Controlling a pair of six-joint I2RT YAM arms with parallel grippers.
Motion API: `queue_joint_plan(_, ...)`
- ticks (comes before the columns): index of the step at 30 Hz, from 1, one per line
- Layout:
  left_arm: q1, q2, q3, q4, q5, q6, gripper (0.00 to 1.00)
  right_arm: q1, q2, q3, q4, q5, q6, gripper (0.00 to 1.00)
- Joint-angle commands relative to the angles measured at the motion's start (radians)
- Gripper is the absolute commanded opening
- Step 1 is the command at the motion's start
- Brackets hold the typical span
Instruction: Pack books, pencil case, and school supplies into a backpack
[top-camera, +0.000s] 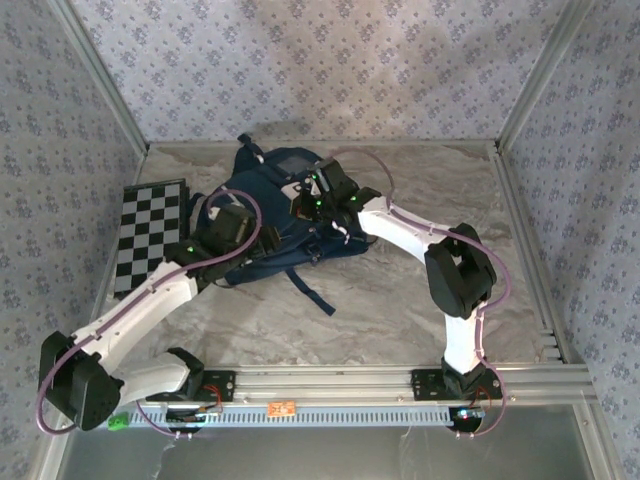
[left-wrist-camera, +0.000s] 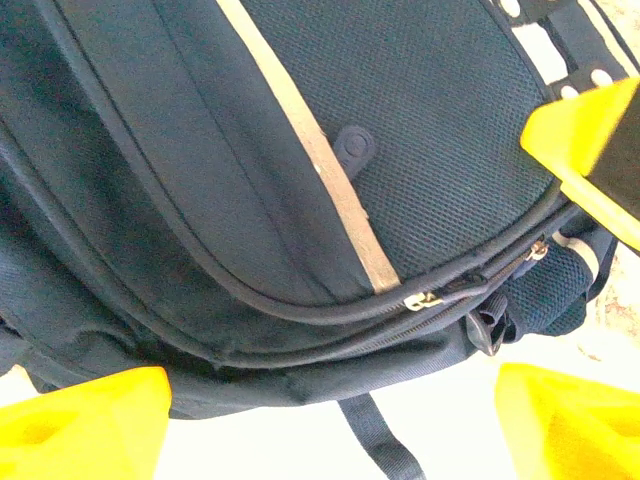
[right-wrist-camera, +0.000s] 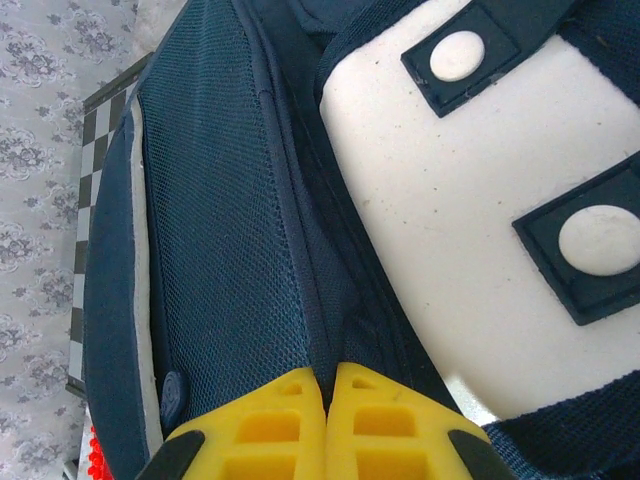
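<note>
Now | backpack (top-camera: 268, 192): 1 | checkered board (top-camera: 150, 225): 1 | left fingers (left-wrist-camera: 90, 420): spread | right fingers (right-wrist-camera: 270, 420): pressed together

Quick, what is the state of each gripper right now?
Left gripper: open, fingers wide apart above the backpack, holding nothing.
Right gripper: shut, fingers together against the backpack; whether fabric is pinched cannot be told.

Robot test cell, aluminium frame rails (top-camera: 380, 379), floral-papered panel walls (top-camera: 300, 60), marble-look tabletop (top-camera: 390, 300)
</note>
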Motion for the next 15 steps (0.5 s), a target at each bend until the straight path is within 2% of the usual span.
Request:
queue_joint_plan(1,-0.042,0.031,0.035,-0.011,-0.107,-0.074,0.87,0.021,-0.047,-0.004,0.036,0.014,0.033,0.00)
queue_joint_plan(6,-0.105,0.087,0.056,0.017,-0.188,-0.130,0.90,0.027,-0.039,0.005,0.039,0.017,0.037,0.00)
queue_joint_plan(10,-0.122,0.150,0.094,-0.010,-0.221,-0.177,0.94,0.026,-0.048,-0.002,0.057,0.015,0.052,0.00)
queue_joint_plan(15,-0.137,0.215,0.116,0.032,-0.246,-0.209,1.00,0.023,-0.053,-0.011,0.070,0.011,0.075,0.00)
